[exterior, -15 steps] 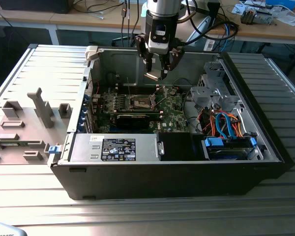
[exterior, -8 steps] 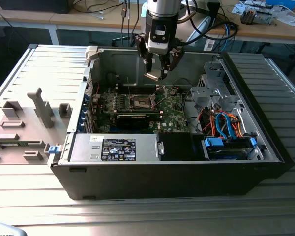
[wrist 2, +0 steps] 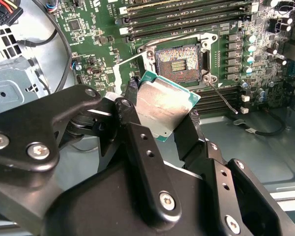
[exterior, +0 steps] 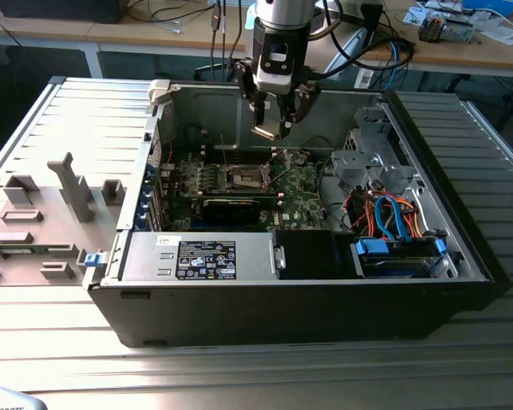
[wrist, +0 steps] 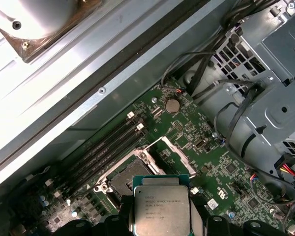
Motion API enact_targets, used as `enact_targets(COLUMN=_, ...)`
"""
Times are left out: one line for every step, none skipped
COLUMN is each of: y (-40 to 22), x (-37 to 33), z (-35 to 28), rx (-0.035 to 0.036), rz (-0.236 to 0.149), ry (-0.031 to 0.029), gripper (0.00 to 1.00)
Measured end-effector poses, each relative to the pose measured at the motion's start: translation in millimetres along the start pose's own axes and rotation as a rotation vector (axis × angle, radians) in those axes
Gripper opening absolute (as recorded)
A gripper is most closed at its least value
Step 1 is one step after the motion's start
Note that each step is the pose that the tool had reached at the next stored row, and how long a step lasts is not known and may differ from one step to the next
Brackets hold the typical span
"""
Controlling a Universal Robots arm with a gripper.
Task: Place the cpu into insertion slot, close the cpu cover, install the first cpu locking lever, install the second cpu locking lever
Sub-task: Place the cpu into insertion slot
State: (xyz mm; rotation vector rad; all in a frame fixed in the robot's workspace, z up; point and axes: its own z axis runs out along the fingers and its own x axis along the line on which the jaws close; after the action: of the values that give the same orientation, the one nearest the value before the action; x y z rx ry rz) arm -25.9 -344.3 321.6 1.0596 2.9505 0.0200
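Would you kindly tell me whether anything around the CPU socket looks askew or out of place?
Nothing looks damaged. The cpu, clamped in the gripper, hangs above the open insertion slot and looks tilted rather than level with the motherboard; the cpu cover stands raised.

— What do you have in there, counted?
— You have one cpu (wrist 2: 164,105), one insertion slot (wrist 2: 179,60), one cpu cover (wrist: 179,156), one gripper (exterior: 279,118) and one open computer case (exterior: 308,312).

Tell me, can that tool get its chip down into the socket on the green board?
Probably yes. The tool holds the cpu above the insertion slot, the cpu cover stands swung open, and nothing lies across the slot.
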Motion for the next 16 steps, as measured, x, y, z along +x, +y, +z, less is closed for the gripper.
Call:
enact_targets(y=0.0, x=0.0, z=0.0, rx=0.0, rz=0.001, ry=-0.0001, gripper=0.54)
enact_targets(y=0.0, x=0.0, z=0.0, rx=0.0001, rz=0.002, ry=-0.0001, gripper=0.54)
enact_targets(y=0.0, x=0.0, z=0.0, rx=0.0001, rz=0.005, ry=-0.0003, gripper=0.54)
enact_targets(y=0.0, x=0.0, z=0.0, rx=0.0002, rz=0.006, ry=-0.0003, gripper=0.54)
enact_targets(y=0.0, x=0.0, z=0.0, rx=0.0002, rz=0.009, ry=-0.0004, gripper=0.54)
enact_targets(y=0.0, x=0.0, z=0.0, rx=0.0003, rz=0.01, ry=-0.0004, gripper=0.54)
enact_targets(y=0.0, x=0.0, z=0.0, rx=0.0003, rz=0.011, ry=-0.0005, gripper=0.54)
enact_targets(y=0.0, x=0.0, z=0.0, rx=0.0003, rz=0.013, ry=-0.0004, gripper=0.54)
enact_targets(y=0.0, x=0.0, z=0.0, rx=0.0004, rz=0.014, ry=-0.0005, gripper=0.54)
enact_targets(y=0.0, x=0.0, z=0.0, rx=0.0004, rz=0.015, ry=-0.0006, gripper=0.54)
enact_targets(y=0.0, x=0.0, z=0.0, rx=0.0004, rz=0.016, ry=-0.0006, gripper=0.54)
enact_targets(y=0.0, x=0.0, z=0.0, rx=0.0005, rz=0.018, ry=-0.0007, gripper=0.54)
enact_targets(y=0.0, x=0.0, z=0.0, rx=0.0005, rz=0.018, ry=-0.0007, gripper=0.54)
enact_targets(y=0.0, x=0.0, z=0.0, rx=0.0005, rz=0.02, ry=-0.0007, gripper=0.54)
enact_targets(y=0.0, x=0.0, z=0.0, rx=0.0006, rz=0.022, ry=-0.0008, gripper=0.54)
enact_targets(y=0.0, x=0.0, z=0.0, rx=0.0006, rz=0.023, ry=-0.0008, gripper=0.54)
